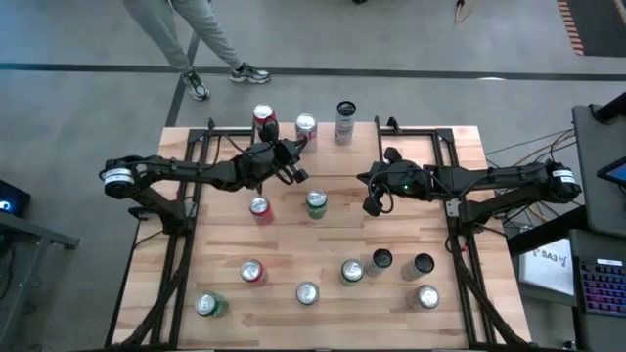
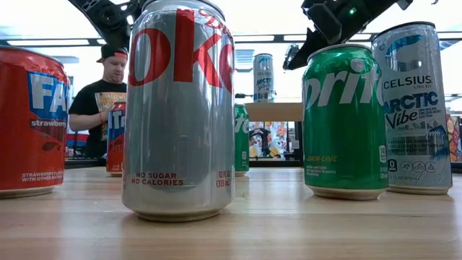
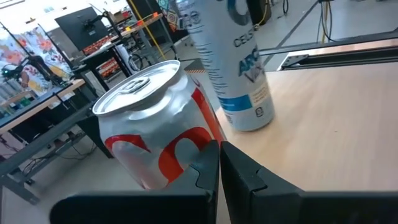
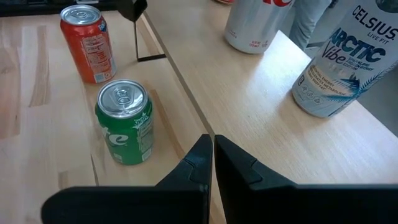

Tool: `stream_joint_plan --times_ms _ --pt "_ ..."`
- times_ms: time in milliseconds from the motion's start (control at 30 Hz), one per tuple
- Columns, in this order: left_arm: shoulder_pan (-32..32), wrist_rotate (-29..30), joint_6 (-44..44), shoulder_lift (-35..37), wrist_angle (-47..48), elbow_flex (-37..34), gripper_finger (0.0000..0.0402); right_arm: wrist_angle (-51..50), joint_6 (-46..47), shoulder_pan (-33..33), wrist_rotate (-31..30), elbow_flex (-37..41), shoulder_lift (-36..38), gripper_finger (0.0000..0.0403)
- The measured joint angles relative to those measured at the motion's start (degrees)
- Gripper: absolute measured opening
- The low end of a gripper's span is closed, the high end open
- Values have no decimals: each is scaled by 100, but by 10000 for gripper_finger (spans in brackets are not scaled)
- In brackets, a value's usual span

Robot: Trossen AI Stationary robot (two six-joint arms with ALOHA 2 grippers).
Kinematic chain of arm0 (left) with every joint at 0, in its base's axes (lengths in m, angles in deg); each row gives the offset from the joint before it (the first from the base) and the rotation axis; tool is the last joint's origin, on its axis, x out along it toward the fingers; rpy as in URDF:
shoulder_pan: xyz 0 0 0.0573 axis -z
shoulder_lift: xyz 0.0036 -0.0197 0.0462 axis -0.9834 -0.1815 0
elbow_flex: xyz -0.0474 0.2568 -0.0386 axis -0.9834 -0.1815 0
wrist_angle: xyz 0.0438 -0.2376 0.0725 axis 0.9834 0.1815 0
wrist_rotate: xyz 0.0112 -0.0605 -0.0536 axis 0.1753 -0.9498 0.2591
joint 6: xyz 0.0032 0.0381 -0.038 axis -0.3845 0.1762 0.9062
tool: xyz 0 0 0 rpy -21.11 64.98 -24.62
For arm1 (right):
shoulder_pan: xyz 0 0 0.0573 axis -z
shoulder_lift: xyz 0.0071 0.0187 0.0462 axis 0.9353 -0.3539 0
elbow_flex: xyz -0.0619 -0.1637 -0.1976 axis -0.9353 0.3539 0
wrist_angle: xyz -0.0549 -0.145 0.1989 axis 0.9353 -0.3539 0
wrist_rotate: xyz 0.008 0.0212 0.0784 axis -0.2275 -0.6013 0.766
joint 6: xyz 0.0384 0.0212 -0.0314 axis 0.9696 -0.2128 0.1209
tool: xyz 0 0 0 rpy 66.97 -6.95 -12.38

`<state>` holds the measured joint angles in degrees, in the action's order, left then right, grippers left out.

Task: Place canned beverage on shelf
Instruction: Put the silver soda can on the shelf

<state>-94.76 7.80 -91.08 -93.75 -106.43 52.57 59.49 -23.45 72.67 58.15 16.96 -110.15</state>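
I see my left claw [image 1: 296, 168], fingers pressed together and empty, just beside a silver-and-red Coke can [image 3: 158, 134] standing on the shelf [image 1: 411, 142]. A tall Celsius can [image 1: 344, 121] stands on the shelf too. My right claw [image 1: 373, 203], also pressed together and empty, hovers near a green Sprite can [image 4: 125, 121] on the worktop [image 1: 293, 264].

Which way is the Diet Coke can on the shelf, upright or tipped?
Upright. The Diet Coke can stands on its base on the shelf, lid up, in the left wrist view, beside the upright Celsius can.
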Motion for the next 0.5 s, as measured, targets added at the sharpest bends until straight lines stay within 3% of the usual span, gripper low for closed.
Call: stream_joint_plan --times_ms 300,500 --pt "78 9 21 59 213 0 0 0 0 0 1 1 0 9" --pt "84 411 10 223 616 2 0 0 -27 0 1 1 0 9"
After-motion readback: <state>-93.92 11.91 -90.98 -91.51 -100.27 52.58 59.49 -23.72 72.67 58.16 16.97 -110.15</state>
